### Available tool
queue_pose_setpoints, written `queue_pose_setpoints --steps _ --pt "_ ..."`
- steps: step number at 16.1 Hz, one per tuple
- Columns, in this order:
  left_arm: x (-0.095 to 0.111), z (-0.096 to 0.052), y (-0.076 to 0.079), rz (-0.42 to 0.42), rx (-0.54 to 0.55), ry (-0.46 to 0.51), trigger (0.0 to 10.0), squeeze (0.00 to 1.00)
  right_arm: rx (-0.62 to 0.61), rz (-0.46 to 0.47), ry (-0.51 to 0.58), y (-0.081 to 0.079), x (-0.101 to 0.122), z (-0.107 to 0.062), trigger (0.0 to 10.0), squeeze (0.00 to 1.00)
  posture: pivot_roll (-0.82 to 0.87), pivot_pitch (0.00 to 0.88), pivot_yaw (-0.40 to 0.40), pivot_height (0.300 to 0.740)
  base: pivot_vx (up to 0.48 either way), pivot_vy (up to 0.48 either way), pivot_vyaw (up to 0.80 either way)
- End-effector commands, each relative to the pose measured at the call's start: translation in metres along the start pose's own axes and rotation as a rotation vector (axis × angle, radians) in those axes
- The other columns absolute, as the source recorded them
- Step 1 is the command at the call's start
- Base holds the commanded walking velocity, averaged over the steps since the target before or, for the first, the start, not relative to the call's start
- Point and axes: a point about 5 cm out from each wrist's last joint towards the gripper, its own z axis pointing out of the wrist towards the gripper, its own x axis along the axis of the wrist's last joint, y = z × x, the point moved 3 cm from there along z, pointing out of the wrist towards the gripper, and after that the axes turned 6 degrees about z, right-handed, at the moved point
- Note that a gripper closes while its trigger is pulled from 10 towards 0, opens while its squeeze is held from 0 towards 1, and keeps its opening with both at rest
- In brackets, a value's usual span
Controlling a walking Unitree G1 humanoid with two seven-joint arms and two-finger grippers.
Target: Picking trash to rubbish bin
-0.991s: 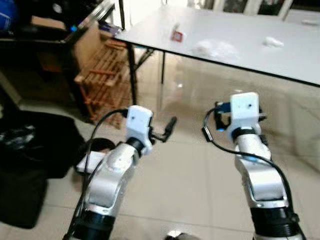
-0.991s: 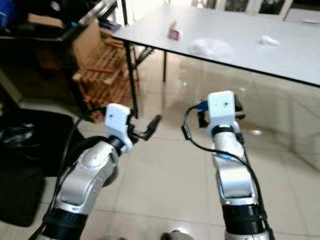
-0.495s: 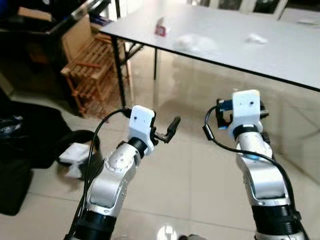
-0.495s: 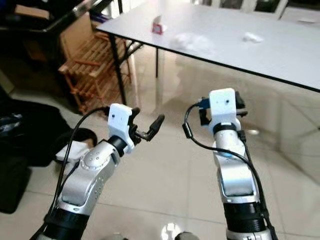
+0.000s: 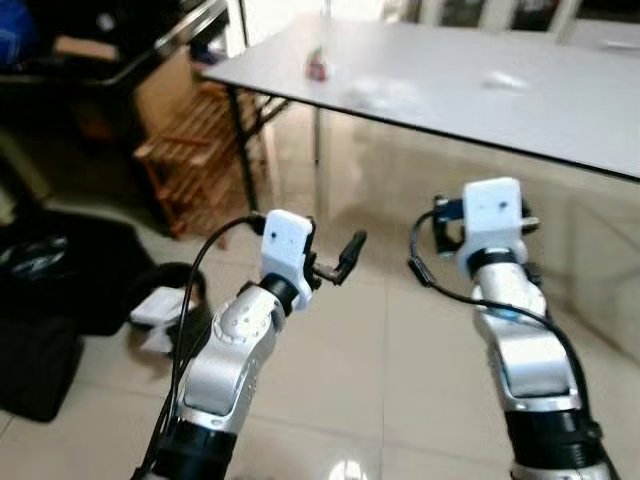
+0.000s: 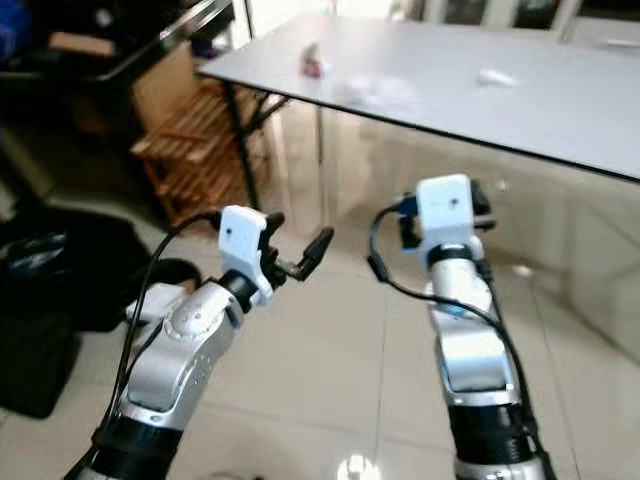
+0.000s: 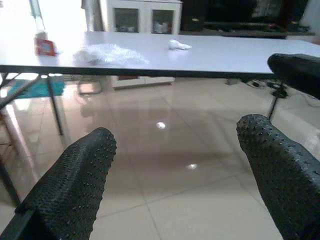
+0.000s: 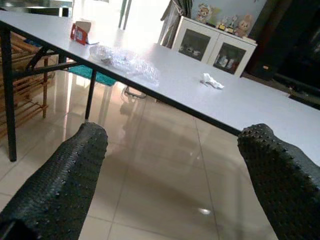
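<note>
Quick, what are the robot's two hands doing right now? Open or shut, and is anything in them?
Left gripper: jaws open, holding nothing, raised above the floor.
Right gripper: jaws open, holding nothing, facing the table.

The head views have swung, so the long white desk (image 5: pixel 560 95) sits differently in frame; the black bag (image 5: pixel 40 290) on the floor shows more fully at the left; both arms keep their raised pose.
</note>
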Motion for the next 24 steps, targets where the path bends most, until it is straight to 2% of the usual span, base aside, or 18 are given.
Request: queue_pose_setpoints --steps 1,4,6,8,10,17,18,19,20,21,22,24 --pt "0.000 -0.002 -0.006 0.014 0.007 -0.004 10.0 0.00 0.026 0.010 0.013 -0.009 0.004 0.002 10.0 0.29 0.01 0.095 -0.016 0.740 0.480 0.000 0.00" --pt "0.000 -0.002 -0.005 0.016 0.003 -0.005 10.0 0.00 0.027 0.008 0.015 -0.010 0.004 0.002 10.0 0.27 0.01 0.094 -0.017 0.740 0.480 0.000 0.00" --pt "-0.001 -0.001 -0.004 0.016 0.000 -0.008 10.0 0.00 0.034 0.010 0.015 -0.011 0.004 0.003 10.0 0.22 0.01 0.094 -0.017 0.740 0.358 0.000 0.00" --pt "-0.001 -0.001 -0.001 0.004 -0.005 -0.003 10.0 0.00 0.037 0.008 0.016 -0.012 0.004 0.003 10.0 0.15 0.02 0.091 -0.019 0.740 0.000 0.000 0.00" --pt "-0.001 -0.001 -0.003 -0.006 0.008 -0.007 10.0 0.00 0.030 0.015 0.012 -0.011 0.003 0.003 10.0 0.00 0.02 0.090 -0.018 0.740 0.000 0.000 0.00" --pt "0.000 0.001 -0.004 -0.011 0.012 -0.001 10.0 0.00 0.000 0.024 0.012 -0.005 0.002 0.004 10.0 0.00 0.01 0.080 -0.019 0.740 0.000 0.000 -0.35" --pt "0.001 0.001 -0.005 -0.011 0.013 0.000 10.0 0.00 -0.012 0.021 0.017 -0.002 0.002 0.003 10.0 0.81 0.01 0.080 -0.019 0.740 0.000 0.000 0.00" --pt "0.001 0.002 -0.005 -0.010 0.012 0.002 10.0 0.00 -0.031 0.016 0.024 0.001 0.003 0.001 10.0 0.70 0.01 0.080 -0.019 0.740 0.000 0.000 0.00" --pt "0.001 0.003 -0.005 -0.010 0.011 0.004 10.0 0.00 -0.052 0.015 0.028 0.007 0.002 0.000 10.0 0.32 0.01 0.072 -0.015 0.740 0.000 0.000 0.00" --pt "0.002 0.003 -0.005 -0.011 0.011 0.005 10.0 0.00 -0.064 0.017 0.023 0.011 0.001 -0.001 10.0 0.29 0.01 0.072 -0.015 0.740 0.000 0.000 0.00" --pt "0.003 0.004 -0.004 -0.012 0.009 0.009 10.0 0.00 -0.080 0.017 0.017 0.015 -0.002 -0.003 10.0 0.00 0.01 0.072 -0.015 0.740 0.000 0.000 0.00" --pt "0.004 0.006 -0.004 -0.017 0.004 0.020 10.0 0.00 -0.104 0.033 0.025 0.021 -0.002 -0.006 10.0 0.00 -0.01 0.064 -0.003 0.740 0.000 0.000 0.00"
